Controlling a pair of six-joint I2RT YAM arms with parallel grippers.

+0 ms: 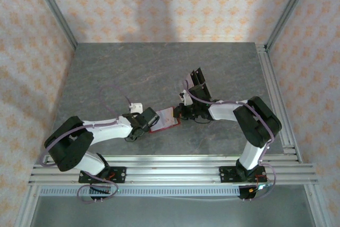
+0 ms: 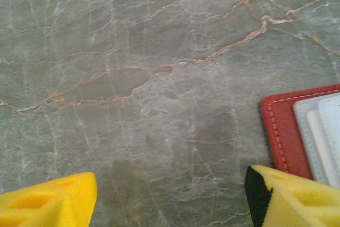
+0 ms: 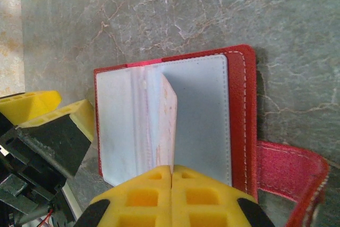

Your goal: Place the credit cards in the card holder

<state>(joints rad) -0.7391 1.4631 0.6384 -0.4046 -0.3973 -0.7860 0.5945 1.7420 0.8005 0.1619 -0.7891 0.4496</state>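
1. Table (image 1: 159, 67): grey stone-patterned top with pale and rust-coloured veins. Aluminium rails (image 1: 170, 166) run along its near edge and its right side.
2. Walls (image 1: 159, 3): cream wallpaper with a repeating orange floral motif closes in three sides, with metal posts at the far corners.
3. Card holder (image 1: 166, 120): red, lying open and flat on the table near the front centre, between the two grippers. Its pale inner pockets face up, and a red strap (image 3: 289, 168) trails from one side.
4. Right gripper (image 3: 171, 173): the yellow fingers are pressed together and pinch a credit card (image 3: 168, 126). The card is pale and seen nearly edge-on. It stands over the open pockets, and its far end meets the holder near the fold.
5. Left gripper (image 2: 170, 198): the fingers are spread apart, with nothing between them but bare table. One finger (image 2: 292, 195) sits at the holder's stitched corner; whether it touches cannot be told.
6. Dark cards (image 1: 198, 78): these lie on the table behind the right gripper, apart from the holder.
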